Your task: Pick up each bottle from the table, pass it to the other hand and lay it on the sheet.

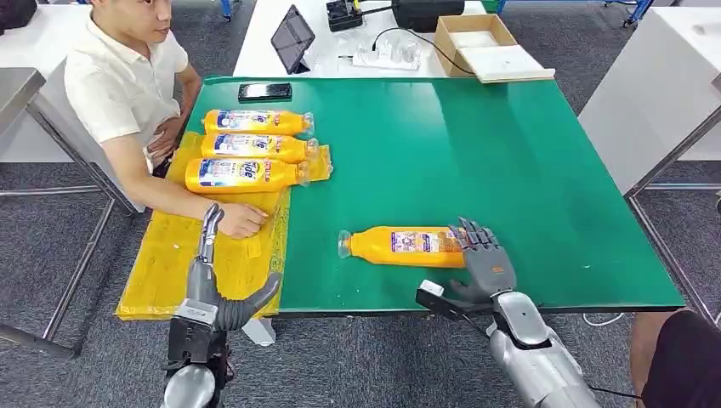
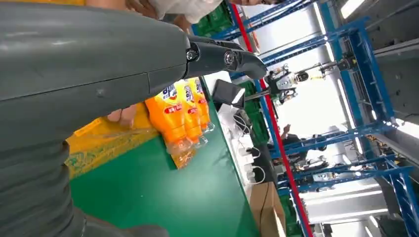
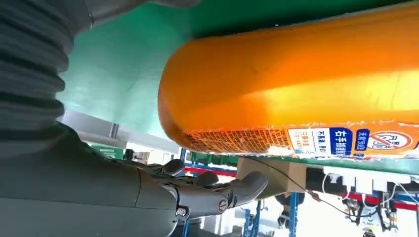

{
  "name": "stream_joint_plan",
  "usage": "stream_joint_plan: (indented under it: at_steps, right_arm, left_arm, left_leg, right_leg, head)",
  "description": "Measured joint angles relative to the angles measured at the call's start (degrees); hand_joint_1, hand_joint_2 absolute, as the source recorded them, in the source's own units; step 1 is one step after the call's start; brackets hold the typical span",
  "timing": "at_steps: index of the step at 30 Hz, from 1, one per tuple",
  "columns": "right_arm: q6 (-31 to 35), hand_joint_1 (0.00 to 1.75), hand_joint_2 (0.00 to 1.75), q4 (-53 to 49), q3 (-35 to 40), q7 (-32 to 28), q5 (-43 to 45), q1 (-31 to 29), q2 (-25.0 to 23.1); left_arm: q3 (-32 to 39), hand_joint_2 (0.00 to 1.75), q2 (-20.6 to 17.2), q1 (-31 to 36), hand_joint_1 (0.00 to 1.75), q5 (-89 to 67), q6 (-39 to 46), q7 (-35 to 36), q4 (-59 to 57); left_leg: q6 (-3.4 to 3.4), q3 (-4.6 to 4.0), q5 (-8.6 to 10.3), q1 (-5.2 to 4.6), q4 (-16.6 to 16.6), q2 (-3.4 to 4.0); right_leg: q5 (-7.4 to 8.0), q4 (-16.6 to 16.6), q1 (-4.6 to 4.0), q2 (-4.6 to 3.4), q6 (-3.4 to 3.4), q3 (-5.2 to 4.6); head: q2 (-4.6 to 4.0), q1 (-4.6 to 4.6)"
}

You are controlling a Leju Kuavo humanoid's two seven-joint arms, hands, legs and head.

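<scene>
Head view: right hand (image 1: 486, 265), fingers spread, reaches the base of the last bottle (image 1: 404, 246) lying on the green worktop (image 1: 510, 170); grasping comes next. Left hand (image 1: 223, 302) waits open over the yellow sheet (image 1: 161, 272).

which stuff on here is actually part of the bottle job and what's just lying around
Part of the job: lone orange bottle on the green mat, right hand at its base, left hand, yellow sheet, three bottles already on it.

Lying about: phone, tablet, cardboard box, power strip.
</scene>
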State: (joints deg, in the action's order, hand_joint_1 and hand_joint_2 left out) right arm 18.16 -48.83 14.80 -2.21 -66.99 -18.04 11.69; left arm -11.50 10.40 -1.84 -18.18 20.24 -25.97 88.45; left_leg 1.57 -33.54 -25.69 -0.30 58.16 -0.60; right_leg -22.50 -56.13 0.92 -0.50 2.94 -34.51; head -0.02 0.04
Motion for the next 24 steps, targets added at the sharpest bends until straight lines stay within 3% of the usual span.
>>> stream_joint_plan:
  at_steps: [14, 24]
  right_arm:
    - [1.9, 0.0, 1.75, 3.69, -0.24, -0.75, 0.3, -2.16, -2.21]
    - [-0.42, 0.0, 1.75, 13.82, -1.09, 0.28, 1.81, -9.54, -3.45]
  left_arm:
    - [-1.03, 1.75, 0.0, 1.2, 0.0, 0.92, 0.07, -0.37, -1.16]
    - [-1.88, 1.75, -0.04, 2.36, 0.0, 2.78, -0.37, -0.48, -2.67]
  left_leg:
    - [0.0, -0.07, 0.0, 0.02, 0.0, 0.02]
    - [0.05, 0.0, 0.05, -0.02, 0.0, 0.01]
  right_leg:
    - [0.0, -0.02, -0.02, -0.01, 0.0, -0.08]
    - [0.03, 0.0, 0.01, -0.02, 0.0, 0.0]
  head:
    - [0.02, 0.0]
    - [0.0, 0.0]
